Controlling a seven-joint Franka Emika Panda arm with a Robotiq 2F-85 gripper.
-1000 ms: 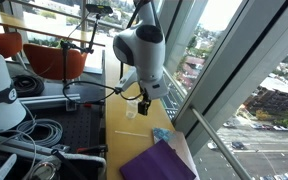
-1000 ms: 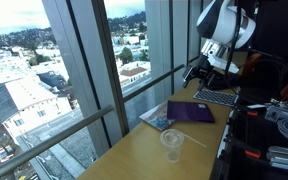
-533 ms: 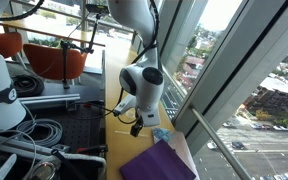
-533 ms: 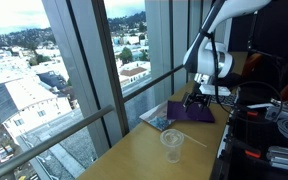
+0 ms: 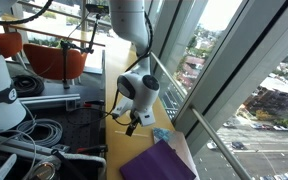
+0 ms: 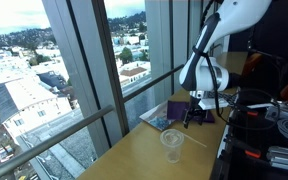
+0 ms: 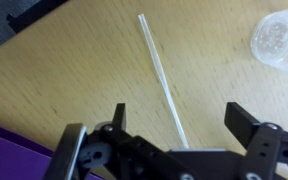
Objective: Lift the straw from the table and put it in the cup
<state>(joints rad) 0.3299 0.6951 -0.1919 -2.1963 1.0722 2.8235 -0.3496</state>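
Note:
The straw (image 7: 162, 75) is a thin pale stick lying flat on the yellow-tan table (image 7: 64, 70); it also shows faintly in an exterior view (image 6: 194, 139). My gripper (image 7: 182, 120) is open and empty, low over the table, with the straw's near end between its two fingers. It shows in both exterior views (image 5: 132, 126) (image 6: 191, 119). The clear plastic cup (image 7: 279, 38) stands upright beside the straw's far end, apart from it, and shows in an exterior view (image 6: 172, 144).
A purple flat object (image 7: 14, 150) lies next to the gripper (image 5: 159, 162). A small light-blue object (image 5: 161, 134) sits near the window edge (image 6: 162, 124). Glass window panes run along one long side of the table. Cables and equipment (image 5: 29, 130) crowd the other side.
The arm has come down from high above the table to just over the straw. The fingers stay open. The straw and the cup have not moved.

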